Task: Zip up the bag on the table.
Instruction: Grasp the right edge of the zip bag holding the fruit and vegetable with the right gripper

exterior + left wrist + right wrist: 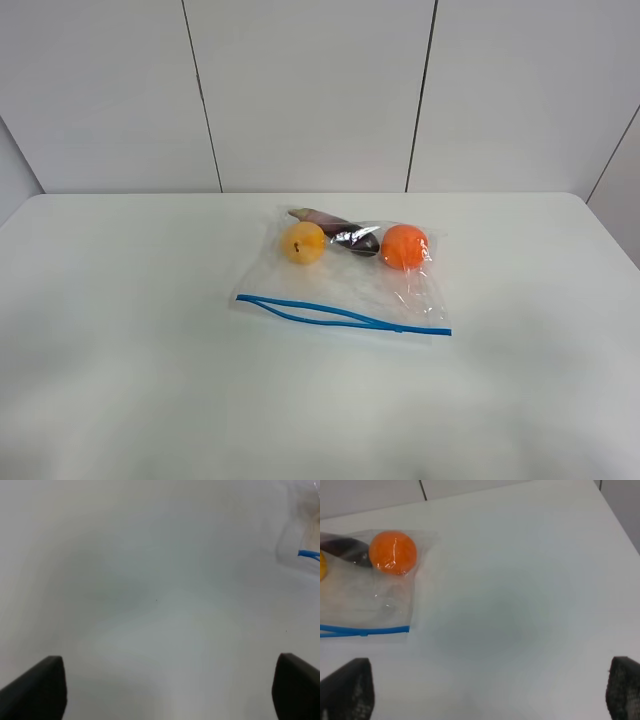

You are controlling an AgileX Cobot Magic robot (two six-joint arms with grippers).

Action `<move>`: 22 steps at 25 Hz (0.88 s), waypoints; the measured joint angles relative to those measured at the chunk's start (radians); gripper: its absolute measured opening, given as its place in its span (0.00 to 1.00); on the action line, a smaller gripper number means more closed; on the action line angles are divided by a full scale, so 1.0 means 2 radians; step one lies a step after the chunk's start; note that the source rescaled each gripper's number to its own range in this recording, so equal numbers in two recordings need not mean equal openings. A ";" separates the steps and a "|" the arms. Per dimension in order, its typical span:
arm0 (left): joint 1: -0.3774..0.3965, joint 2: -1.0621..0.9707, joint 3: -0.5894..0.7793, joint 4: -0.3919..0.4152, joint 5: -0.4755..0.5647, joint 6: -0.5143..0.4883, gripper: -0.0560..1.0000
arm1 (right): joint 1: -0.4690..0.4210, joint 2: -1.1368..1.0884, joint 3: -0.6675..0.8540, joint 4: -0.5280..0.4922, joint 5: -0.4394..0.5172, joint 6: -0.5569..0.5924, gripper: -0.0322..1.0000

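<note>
The clear bag lies flat in the middle of the white table. Inside it are a yellow fruit, a dark purple item and an orange fruit. Its blue zip strip runs along the near edge and gapes apart on the left part. No arm shows in the high view. My left gripper is open over bare table, with the zip strip's end off to one side. My right gripper is open, beside the bag's corner with the orange fruit.
A grey panelled wall stands behind the table's far edge. The table's rounded right corner shows at the back right.
</note>
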 joint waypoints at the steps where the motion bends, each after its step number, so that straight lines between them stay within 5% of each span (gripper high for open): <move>1: 0.000 0.000 0.000 0.000 0.000 0.000 1.00 | 0.000 0.000 0.000 0.000 0.000 0.000 1.00; 22: 0.000 0.000 0.000 0.000 0.000 0.000 1.00 | 0.000 0.001 -0.003 0.000 0.001 -0.003 1.00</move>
